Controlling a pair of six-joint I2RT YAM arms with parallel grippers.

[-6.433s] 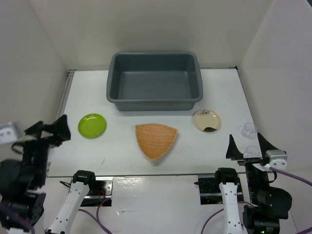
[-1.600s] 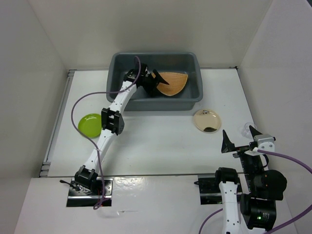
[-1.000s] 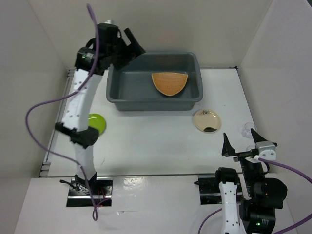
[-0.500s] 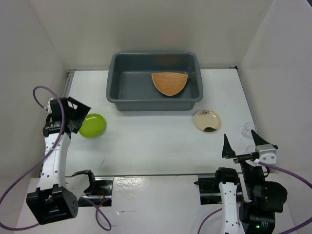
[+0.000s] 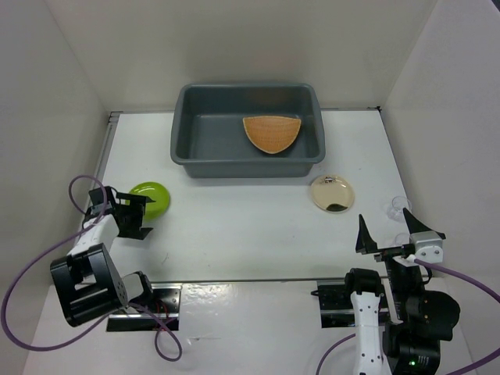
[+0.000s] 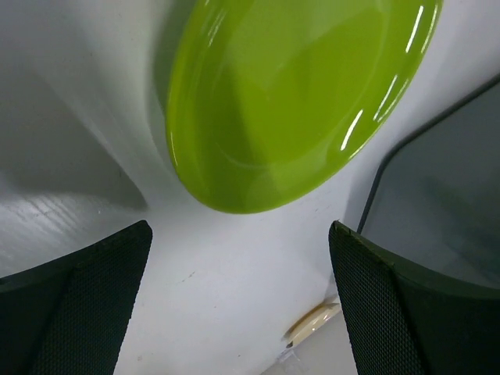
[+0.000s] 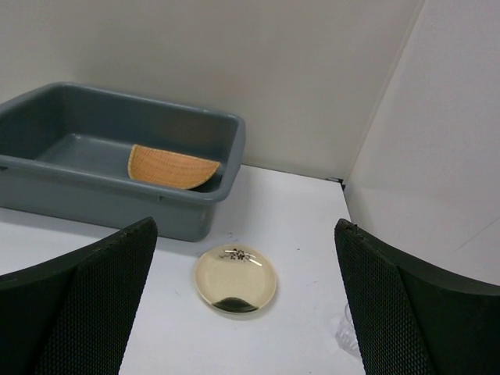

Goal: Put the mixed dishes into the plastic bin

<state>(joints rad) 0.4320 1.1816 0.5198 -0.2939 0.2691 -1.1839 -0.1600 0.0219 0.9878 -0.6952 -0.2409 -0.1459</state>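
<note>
while tray lies in bin, left gripper gapes by green plate

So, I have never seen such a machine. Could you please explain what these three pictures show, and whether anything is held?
These are two robot arms fixed at the near edge of a white table. One picture looks down from above. The other two come from a camera on each wrist, so the dark shapes in their lower corners are that gripper's own fingers. The woven basket tray lies inside the grey bin. On the table lie a green plate, a gold plate and a clear cup. The left gripper is open, close to the green plate and facing it. The right gripper is open, above its own base. Nothing is held.
</note>
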